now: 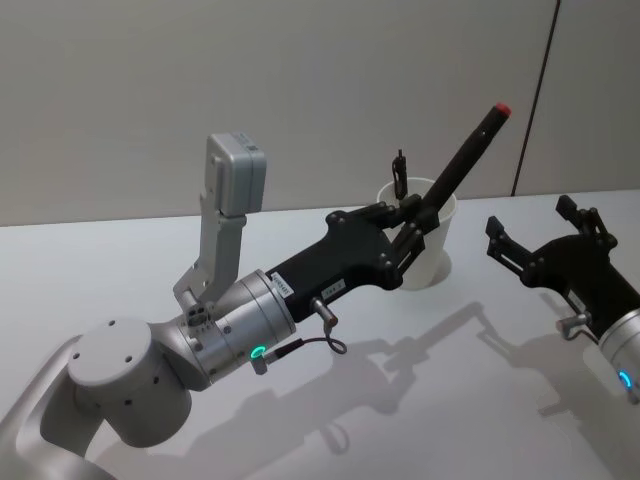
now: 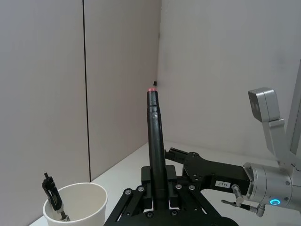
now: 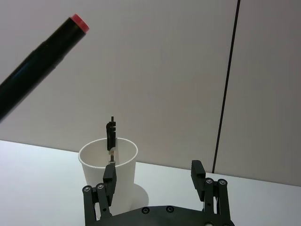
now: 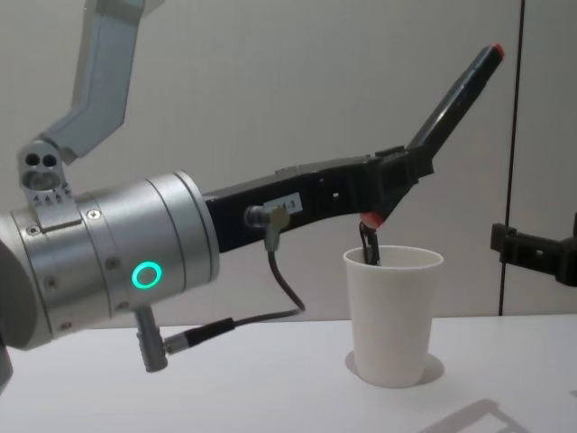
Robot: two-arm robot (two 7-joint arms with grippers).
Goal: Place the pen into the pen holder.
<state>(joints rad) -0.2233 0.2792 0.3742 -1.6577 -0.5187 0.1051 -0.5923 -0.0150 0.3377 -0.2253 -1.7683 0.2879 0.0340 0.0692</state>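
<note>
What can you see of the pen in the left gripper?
The pen is a thick black barrel with a red end, looking like plastic. The left gripper clamps its lower part, tilting it, red end up. Its reddish lower tip hangs just above the rim of the white paper cup, not yet inside.

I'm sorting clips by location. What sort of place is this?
Probably a robot test room: white table, plain grey wall panels, one paper cup. The left gripper holds a pen over the cup; the right gripper idles beside.
</note>
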